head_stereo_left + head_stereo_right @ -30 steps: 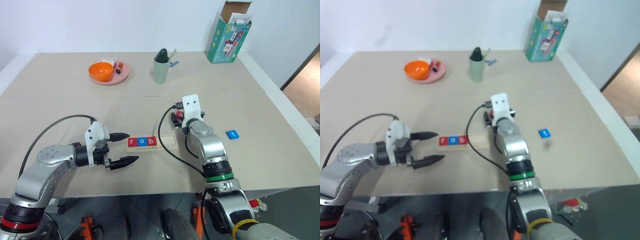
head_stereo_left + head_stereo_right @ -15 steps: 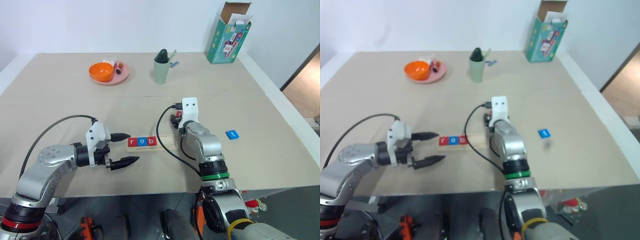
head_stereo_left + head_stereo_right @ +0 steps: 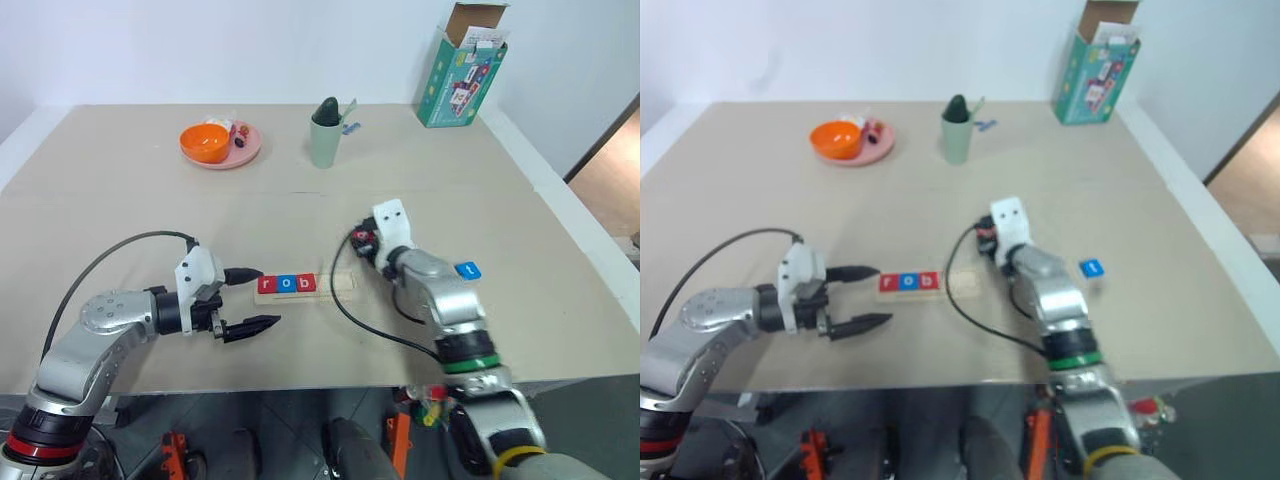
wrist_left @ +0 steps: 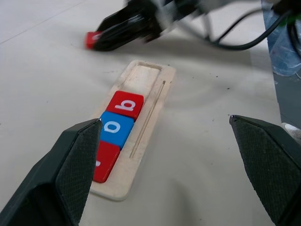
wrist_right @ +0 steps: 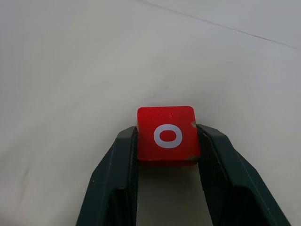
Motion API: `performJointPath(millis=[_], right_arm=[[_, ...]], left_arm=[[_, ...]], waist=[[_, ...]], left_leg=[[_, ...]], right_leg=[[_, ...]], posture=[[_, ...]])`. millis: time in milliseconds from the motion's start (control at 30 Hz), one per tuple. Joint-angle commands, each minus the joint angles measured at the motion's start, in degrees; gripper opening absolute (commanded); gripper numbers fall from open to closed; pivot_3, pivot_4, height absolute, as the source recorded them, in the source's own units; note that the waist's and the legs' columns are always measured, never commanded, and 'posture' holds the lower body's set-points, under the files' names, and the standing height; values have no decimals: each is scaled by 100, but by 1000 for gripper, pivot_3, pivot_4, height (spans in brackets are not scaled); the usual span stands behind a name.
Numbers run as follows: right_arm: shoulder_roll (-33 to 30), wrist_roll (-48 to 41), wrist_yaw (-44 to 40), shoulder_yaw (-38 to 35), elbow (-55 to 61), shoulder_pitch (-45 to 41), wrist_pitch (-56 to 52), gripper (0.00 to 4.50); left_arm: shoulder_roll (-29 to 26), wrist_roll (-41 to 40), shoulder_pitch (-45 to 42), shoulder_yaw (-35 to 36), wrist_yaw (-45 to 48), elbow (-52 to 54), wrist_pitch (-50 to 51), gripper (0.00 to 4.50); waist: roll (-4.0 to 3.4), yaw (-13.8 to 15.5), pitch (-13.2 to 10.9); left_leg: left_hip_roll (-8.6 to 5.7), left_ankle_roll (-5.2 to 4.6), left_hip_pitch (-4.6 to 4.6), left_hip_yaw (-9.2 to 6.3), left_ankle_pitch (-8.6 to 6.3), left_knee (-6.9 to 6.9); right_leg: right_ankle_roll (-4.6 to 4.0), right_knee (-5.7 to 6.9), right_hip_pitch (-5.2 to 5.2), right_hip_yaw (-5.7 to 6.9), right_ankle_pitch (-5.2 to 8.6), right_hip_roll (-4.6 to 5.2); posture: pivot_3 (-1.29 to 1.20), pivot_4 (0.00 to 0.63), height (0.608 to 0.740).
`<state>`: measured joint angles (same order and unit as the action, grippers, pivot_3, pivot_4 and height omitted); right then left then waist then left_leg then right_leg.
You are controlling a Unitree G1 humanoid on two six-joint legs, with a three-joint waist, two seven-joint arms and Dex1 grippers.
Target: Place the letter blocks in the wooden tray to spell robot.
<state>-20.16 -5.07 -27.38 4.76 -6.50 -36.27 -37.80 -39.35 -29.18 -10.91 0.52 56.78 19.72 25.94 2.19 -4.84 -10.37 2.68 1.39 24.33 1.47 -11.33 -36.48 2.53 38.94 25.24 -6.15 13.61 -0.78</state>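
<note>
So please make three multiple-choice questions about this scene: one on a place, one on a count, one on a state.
1. Where is the blue t tile?
A. in the tray
B. on the table, right of the right arm
C. on the pink plate

2. How many tiles lie in the tray?
A. three
B. two
C. five

3. The right gripper is
A. open and empty
B. shut on the red o tile
C. shut on a blue tile

Answers: 1 B, it lies alone on the table; 2 A, r, o, b fill the left slots; 3 B, both fingers press its sides.
</note>
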Motion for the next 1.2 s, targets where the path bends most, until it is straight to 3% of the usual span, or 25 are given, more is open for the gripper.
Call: performJointPath(millis=[33, 200, 400, 733, 1200], right_arm=[[-865, -490, -1795, 126, 425, -11, 578, 1205], [-2015, -916, -4206, 323, -12, 3, 1706, 1205], [-2214, -685, -5406, 688, -647, 103, 3234, 1205], [-1929, -435, -5877, 797, -2144, -361, 4442, 1205], [-1757, -344, -6061, 841, -2477, -517, 4448, 1205]], left_arm=[[-24, 8, -68, 41, 40, 75, -139, 4500], [0, 23, -101, -18, 50, 25, -189, 4500], [4, -9, -148, -13, 40, 7, -191, 4500], [-54, -56, -82, 57, -15, 161, -121, 4500], [-90, -53, -64, 97, -63, 203, -60, 4500]], waist=[[0, -14, 0], [0, -4, -1], [1, -6, -2], [1, 1, -2], [1, 13, -2]], left_leg=[[3, -1, -2, 3, -1, 0], [3, -2, -9, -5, -1, 1], [8, -2, -17, -5, -1, -2], [4, -2, -16, 0, 0, -14], [4, -2, -17, 0, 1, -16]], right_leg=[[-2, 0, 1, -1, -1, -2], [-5, 1, -6, 6, 0, -6], [-9, 3, -10, 4, -4, -12], [-7, 4, -13, 1, -10, -6], [-9, 4, -15, 0, -14, -6]], posture=[[0, 150, 740], [0, 150, 740], [0, 150, 740], [0, 150, 740], [0, 150, 740]])
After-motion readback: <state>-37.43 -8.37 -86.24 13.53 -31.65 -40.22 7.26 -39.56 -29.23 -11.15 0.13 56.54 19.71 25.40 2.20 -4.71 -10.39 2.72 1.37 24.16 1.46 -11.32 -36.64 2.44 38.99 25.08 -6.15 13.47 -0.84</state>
